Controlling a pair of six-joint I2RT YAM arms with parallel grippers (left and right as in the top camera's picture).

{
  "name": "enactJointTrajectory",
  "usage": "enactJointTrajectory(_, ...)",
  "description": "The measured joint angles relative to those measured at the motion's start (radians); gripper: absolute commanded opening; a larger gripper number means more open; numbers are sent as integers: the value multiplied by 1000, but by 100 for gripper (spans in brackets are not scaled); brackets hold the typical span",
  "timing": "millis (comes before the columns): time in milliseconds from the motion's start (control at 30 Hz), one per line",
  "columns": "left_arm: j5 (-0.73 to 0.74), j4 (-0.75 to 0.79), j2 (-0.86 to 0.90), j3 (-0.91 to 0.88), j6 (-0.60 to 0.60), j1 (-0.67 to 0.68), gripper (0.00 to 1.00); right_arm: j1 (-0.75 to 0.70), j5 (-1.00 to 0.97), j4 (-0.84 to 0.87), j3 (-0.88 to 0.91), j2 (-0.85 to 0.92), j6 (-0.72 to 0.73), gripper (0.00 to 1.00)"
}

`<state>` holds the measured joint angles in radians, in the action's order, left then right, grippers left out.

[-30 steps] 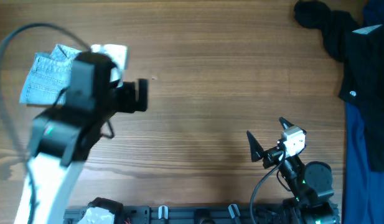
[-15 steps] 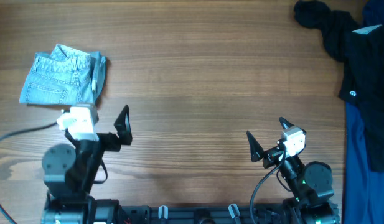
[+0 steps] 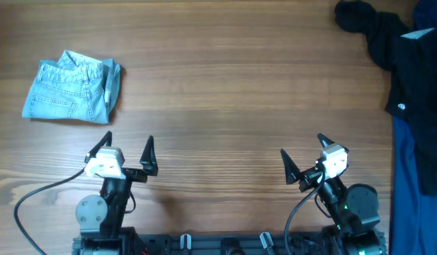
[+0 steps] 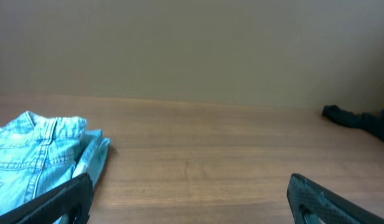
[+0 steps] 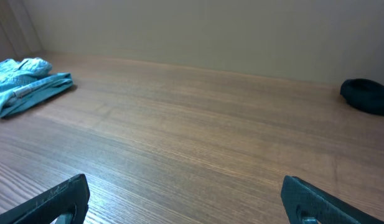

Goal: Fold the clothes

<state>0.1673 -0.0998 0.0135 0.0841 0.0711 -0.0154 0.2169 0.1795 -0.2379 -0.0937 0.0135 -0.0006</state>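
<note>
As the denim shorts lie in a compact folded bundle at far left of the table, folding appears done; left gripper, right gripper: spread wide, empty, well apart from it

Black garment and dark blue fabric along the wooden table's right edge
</note>
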Motion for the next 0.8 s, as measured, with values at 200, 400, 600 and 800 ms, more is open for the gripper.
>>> enactJointTrajectory(200, 3, 37, 0, -68, 0, 0, 100, 0, 0, 0, 0, 0, 0, 100)
enactJointTrajectory(400, 3, 37, 0, -68, 0, 0, 100, 0, 0, 0, 0, 0, 0, 100)
enactJointTrajectory(600, 3, 37, 0, -68, 0, 0, 100, 0, 0, 0, 0, 0, 0, 100)
enactJointTrajectory(800, 3, 37, 0, -68, 0, 0, 100, 0, 0, 0, 0, 0, 0, 100)
